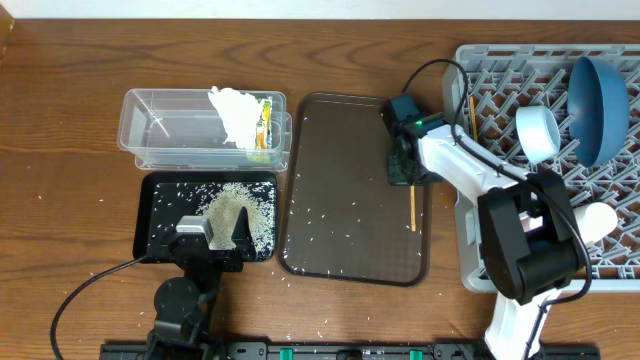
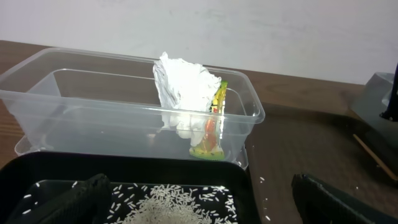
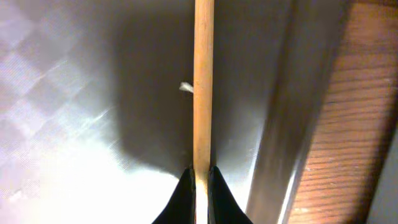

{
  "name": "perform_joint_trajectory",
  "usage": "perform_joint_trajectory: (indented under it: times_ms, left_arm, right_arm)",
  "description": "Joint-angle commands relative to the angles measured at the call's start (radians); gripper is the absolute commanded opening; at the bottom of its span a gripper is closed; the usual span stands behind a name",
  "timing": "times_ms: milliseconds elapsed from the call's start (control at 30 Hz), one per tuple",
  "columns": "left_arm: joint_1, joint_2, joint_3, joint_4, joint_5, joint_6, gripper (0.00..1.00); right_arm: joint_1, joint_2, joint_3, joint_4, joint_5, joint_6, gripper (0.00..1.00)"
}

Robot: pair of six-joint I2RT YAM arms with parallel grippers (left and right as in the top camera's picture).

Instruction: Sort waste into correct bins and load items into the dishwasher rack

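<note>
My right gripper (image 1: pixel 405 168) is low over the right side of the dark brown tray (image 1: pixel 340 130). It is shut on one end of a wooden chopstick (image 1: pixel 412 208), which the right wrist view shows pinched between the fingertips (image 3: pixel 202 183) along the tray floor. A second chopstick (image 1: pixel 471 113) lies in the grey dishwasher rack (image 1: pixel 480 60), with the blue plate (image 1: pixel 598 95), white bowl (image 1: pixel 538 130) and a white cup (image 1: pixel 600 218). My left gripper (image 1: pixel 215 240) is open and empty over the black tray (image 1: pixel 160 190) of rice (image 2: pixel 168 202). The clear tub (image 1: pixel 150 120) holds the tissue (image 2: pixel 183 87) and wrapper (image 2: pixel 211 134). The pink cup is not visible.
Loose rice grains (image 1: pixel 320 215) are scattered on the brown tray and on the table right of the black tray. The brown tray's raised right rim (image 3: pixel 292 112) runs close beside the held chopstick. My right arm crosses the rack's front left part.
</note>
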Motion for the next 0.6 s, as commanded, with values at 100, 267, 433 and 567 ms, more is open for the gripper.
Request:
perform_joint_trajectory:
  times_ms: [100, 267, 433, 567]
  left_arm:
    - [0.004, -0.006, -0.029, -0.006, -0.002, -0.005, 0.95]
    - [0.004, -0.006, -0.029, -0.006, -0.002, -0.005, 0.95]
    - [0.004, -0.006, -0.029, -0.006, -0.002, -0.005, 0.95]
    - [0.004, -0.006, -0.029, -0.006, -0.002, -0.005, 0.95]
  right_arm:
    - [-0.044, -0.25, -0.003, 0.014, -0.073, -0.225, 0.01]
    - [-0.142, -0.464, -0.003, 0.019, -0.082, -0.361, 0.01]
    - [-0.294, -0.534, -0.003, 0.049, -0.085, -0.399, 0.01]
    - [-0.359, -0.484, -0.006, 0.068, -0.113, -0.406, 0.01]
